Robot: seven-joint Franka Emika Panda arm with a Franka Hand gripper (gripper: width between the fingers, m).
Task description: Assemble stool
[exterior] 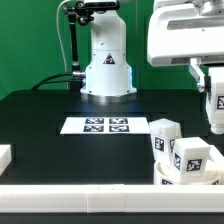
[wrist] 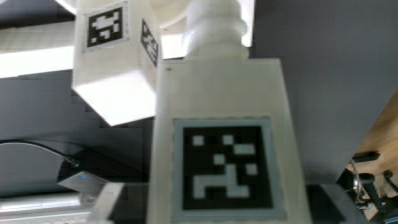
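I have my gripper (exterior: 213, 108) up at the exterior view's right edge, above the seat (exterior: 188, 165), which sits at that view's lower right on the black table (exterior: 60, 125). Legs (exterior: 164, 137) with tags already stand up from the seat. The marker board (exterior: 105, 125) lies flat mid-table, well apart from the seat.

In the wrist view a tagged leg (wrist: 222, 150) fills the picture, held between my fingers (wrist: 374, 185), with a second leg (wrist: 116, 55) behind it. The jaws themselves are mostly out of frame, but they stand partly open, closed on this leg.

My judgement is that the step in hand is seating a leg in the seat. To do it well I should keep the leg upright and in line with its socket, come straight down, turn slowly without side load, and let go only once it stands firm. I should also stay clear of the neighbouring legs
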